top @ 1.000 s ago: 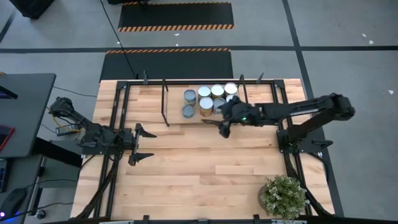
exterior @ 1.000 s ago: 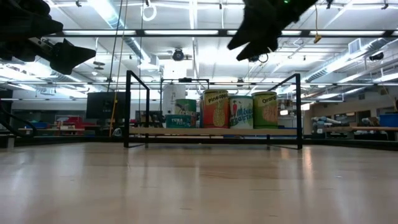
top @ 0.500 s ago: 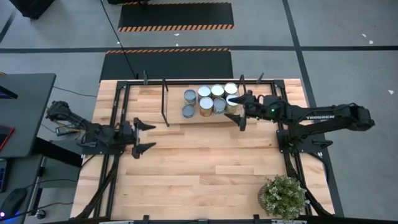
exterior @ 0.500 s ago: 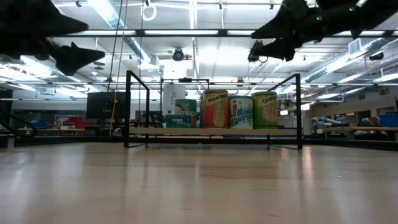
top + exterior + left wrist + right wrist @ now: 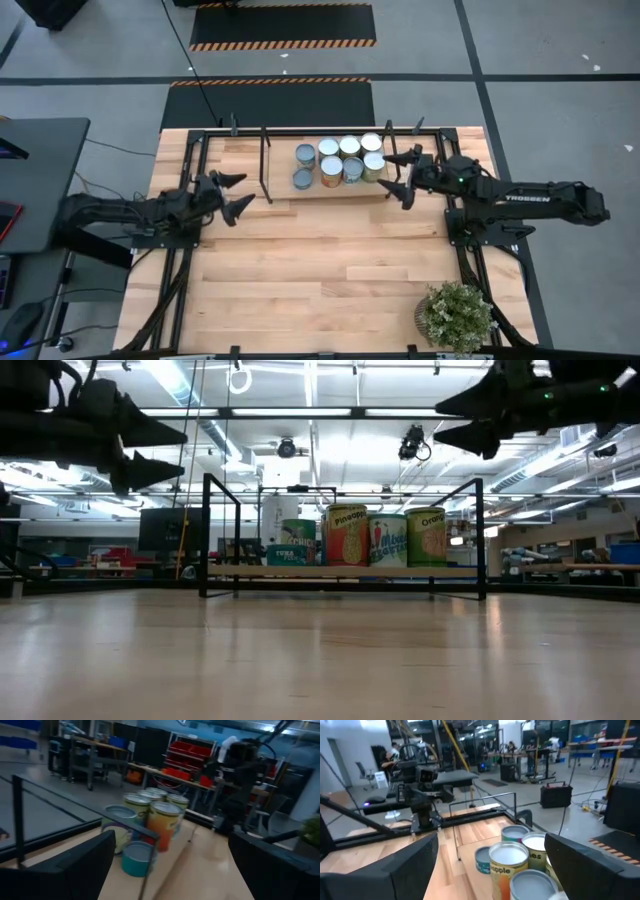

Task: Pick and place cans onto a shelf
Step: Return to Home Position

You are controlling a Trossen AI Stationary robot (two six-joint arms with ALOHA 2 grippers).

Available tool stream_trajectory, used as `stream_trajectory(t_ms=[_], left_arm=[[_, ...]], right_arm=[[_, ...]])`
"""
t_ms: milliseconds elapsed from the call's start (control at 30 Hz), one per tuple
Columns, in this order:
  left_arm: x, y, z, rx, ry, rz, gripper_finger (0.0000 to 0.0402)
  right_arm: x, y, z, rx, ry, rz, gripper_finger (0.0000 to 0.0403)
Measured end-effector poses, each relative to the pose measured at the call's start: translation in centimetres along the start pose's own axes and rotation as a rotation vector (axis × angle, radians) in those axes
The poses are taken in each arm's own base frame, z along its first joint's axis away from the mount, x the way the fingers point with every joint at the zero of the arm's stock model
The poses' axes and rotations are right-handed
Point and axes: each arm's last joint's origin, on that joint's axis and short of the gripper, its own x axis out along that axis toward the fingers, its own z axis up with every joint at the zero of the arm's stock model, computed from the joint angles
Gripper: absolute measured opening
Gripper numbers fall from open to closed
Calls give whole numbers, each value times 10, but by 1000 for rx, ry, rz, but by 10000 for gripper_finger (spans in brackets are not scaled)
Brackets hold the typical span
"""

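Cans (image 5: pixel 340 160) all upright on the shelf (image 5: pixel 283 165), long axes vertical, round tops facing up. They are packed in two rows running along the board's length, with labels readable in the low view.

Right gripper (image 5: pixel 391 172): fingers spread wide and holding nothing. The cluster sits just off its fingertips, nearest can close but apart. It hangs above can height.

Left gripper (image 5: pixel 240 192): fingers spread, also holding nothing, tips aimed toward the shelf. The cans lie ahead of it past the black end rail (image 5: pixel 266 160). It is raised off the table (image 5: pixel 300 270).
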Motion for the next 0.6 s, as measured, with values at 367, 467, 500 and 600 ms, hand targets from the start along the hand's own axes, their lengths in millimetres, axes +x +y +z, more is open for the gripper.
stream_trajectory(t_ms=[367, 467, 500, 600], left_arm=[[1, 7, -2, 59, 6, 125, 393], [1, 7, -2, 67, 9, 123, 393], [1, 7, -2, 75, 9, 124, 393], [1, 7, -2, 85, 6, 133, 393]], right_arm=[[-21, -4, -35, 74, -154, -21, 373], [-24, -5, -44, 85, -169, -43, 373], [-25, -6, -47, 86, -172, -49, 373], [-28, -7, -56, 86, -177, -51, 373]])
